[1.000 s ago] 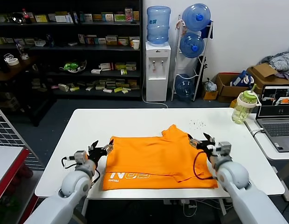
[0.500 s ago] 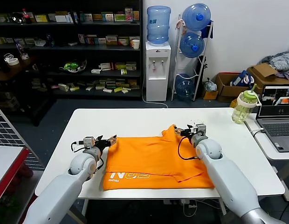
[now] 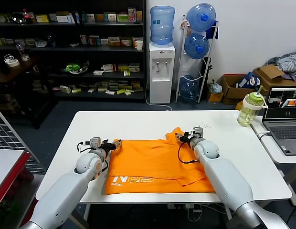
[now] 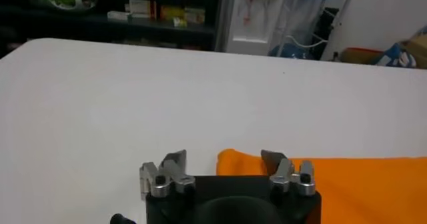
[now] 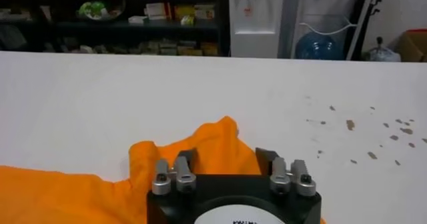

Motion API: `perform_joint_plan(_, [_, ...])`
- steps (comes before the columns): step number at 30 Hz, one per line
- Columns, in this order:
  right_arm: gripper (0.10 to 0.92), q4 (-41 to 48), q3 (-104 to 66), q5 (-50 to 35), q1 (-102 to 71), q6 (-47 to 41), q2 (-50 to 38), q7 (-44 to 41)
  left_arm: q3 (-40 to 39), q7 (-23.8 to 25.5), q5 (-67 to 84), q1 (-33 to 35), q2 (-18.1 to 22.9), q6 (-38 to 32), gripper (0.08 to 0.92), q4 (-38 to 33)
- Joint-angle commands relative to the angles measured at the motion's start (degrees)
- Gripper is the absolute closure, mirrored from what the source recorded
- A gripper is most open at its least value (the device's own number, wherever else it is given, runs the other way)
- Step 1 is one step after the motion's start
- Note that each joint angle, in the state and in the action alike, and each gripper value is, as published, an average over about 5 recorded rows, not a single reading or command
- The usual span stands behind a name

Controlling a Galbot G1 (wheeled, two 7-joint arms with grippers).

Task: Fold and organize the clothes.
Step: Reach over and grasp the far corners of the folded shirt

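Note:
The clothes are one orange T-shirt [image 3: 157, 160] lying partly folded on the white table [image 3: 138, 121], with white lettering [image 3: 133, 180] near its front left. My left gripper [image 3: 115, 142] is at the shirt's far left corner. In the left wrist view this gripper [image 4: 223, 157] has its jaws apart, with the orange corner [image 4: 347, 179] lying between them. My right gripper [image 3: 180, 137] is at the raised fold on the far right edge. In the right wrist view it [image 5: 225, 153] straddles a hump of orange fabric [image 5: 67, 192], jaws apart.
A green-lidded bottle [image 3: 250, 109] and a laptop [image 3: 284, 119] stand at the table's right end. Behind the table are a water dispenser [image 3: 161, 71] and dark shelves [image 3: 71, 47]. Small dark specks [image 5: 360, 132] dot the table beyond the shirt.
Both arms have reached away from me, from the shirt's side edges to its far corners. The fingers now straddle the fabric.

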State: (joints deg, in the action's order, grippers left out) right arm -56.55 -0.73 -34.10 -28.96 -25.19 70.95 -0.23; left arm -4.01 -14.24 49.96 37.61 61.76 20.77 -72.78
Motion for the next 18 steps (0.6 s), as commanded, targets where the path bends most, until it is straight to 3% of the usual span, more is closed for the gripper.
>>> perform_joint_plan(1, [0.523, 2.2, 0.7, 0.3, 1.0, -0.2, 0.7, -0.6, -0.7, 0.0, 0.0, -0.8, 0.3, 0.7, 0.346, 1.3])
perform_joint_plan(12, [0.843, -5.4, 0.2, -1.4, -1.9, 5.4, -1.2, -1.2, -0.1, 0.2, 0.0, 0.6, 0.5, -1.4, 0.649, -1.0])
perform_joint_plan(18, [0.902, -12.3, -1.7, -2.0, -4.9, 6.6, -3.9, -0.3, 1.5, -0.7, -0.5, 2.9, -0.3, -2.3, 0.822, -6.0])
